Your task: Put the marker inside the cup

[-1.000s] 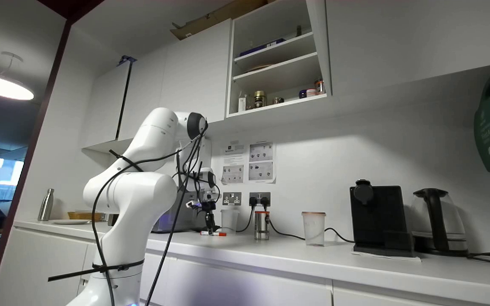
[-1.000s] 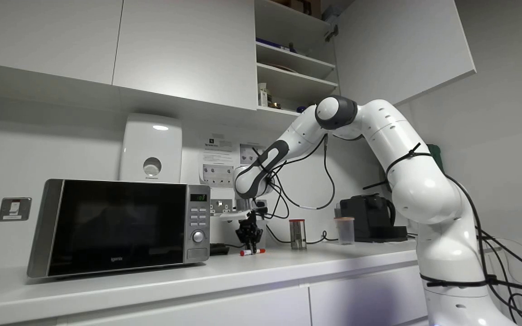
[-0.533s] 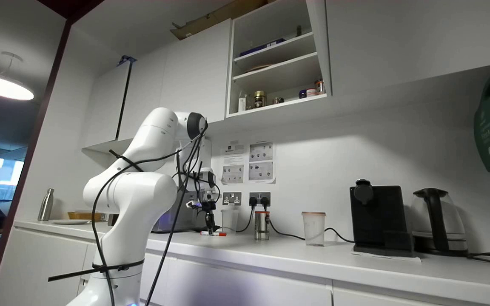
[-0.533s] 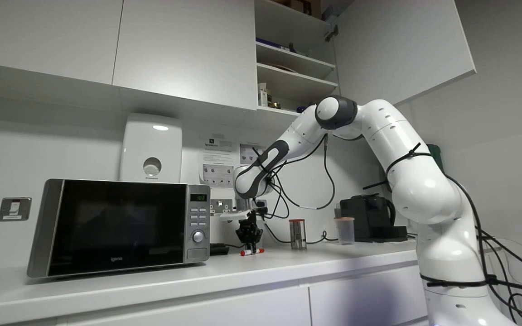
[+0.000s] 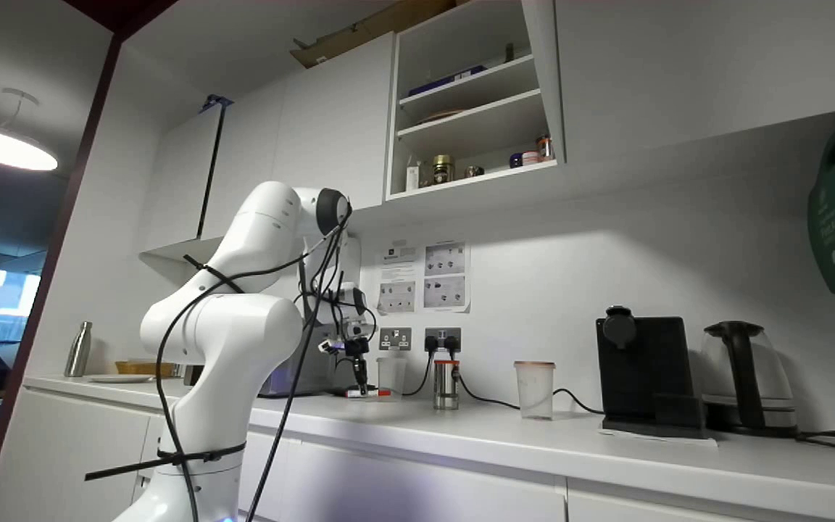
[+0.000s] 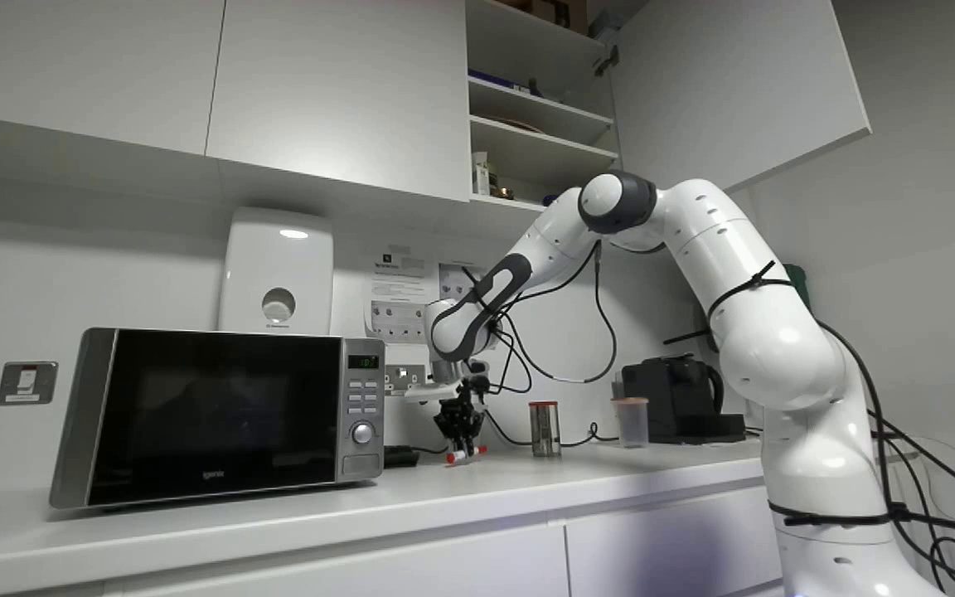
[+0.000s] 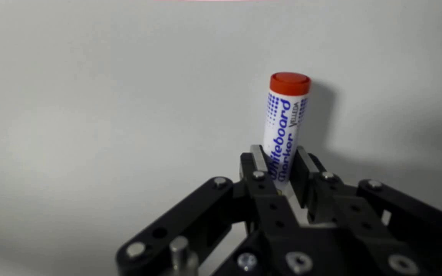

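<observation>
Just above the counter (image 5: 475,420), the marker (image 7: 284,126) hangs in the hand (image 7: 281,159), which is closed to the width of the barrel and pinches it around the middle; a red end pokes out past the fingers in the wrist view, the opposite end hidden beneath. Half a second ago the marker lay down on the counter; now it sits a touch higher in both exterior views, so I'd judge the grip has taken and the lift has begun. That leaves the carrying and dropping. A clear cup (image 5: 391,375) stands close behind, an orange-rimmed cup (image 5: 535,391) farther along, past a metal tin (image 5: 446,388); which cup is meant I cannot tell. Being held nearly level, the marker will probably need tipping upright and raising over a rim before release.
</observation>
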Motion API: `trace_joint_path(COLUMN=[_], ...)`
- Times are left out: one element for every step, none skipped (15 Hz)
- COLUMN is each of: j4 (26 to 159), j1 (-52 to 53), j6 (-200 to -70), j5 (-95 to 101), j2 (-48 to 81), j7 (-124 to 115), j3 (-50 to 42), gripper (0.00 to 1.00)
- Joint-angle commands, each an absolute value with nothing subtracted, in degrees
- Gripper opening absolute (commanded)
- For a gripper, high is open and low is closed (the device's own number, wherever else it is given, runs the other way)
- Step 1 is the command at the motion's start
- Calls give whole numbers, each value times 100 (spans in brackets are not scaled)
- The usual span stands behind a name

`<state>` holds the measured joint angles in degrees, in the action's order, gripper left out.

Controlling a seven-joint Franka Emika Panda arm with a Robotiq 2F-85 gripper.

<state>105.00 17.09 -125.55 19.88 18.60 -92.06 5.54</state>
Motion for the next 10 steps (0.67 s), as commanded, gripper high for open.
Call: trace_joint_path(j4=[10569,10558,10546,10533,10521,10509,10494,10475,10446,10427], j1=[1902,1917,1927,1941,1957,1966,1977,1991,2007,2013], j6=[-12213,-12160,-12098,-12044,-11985,-11916,-11839,-11773,-11699,-11612], j5=[2340,2407,2460,2514,2596,2681,2771,2864,2974,3071], j2=[1465,1408,1369,1320,1285,1243,1211,1189,1162,1141], j7=[-9333,-9325,-9310,-9309,-9318,-9318,-9320,-9319,-9306,-9313], j3=[504,527,548,567,577,594,606,617,634,654], gripper=[5,5,5,5,5,5,5,5,5,5])
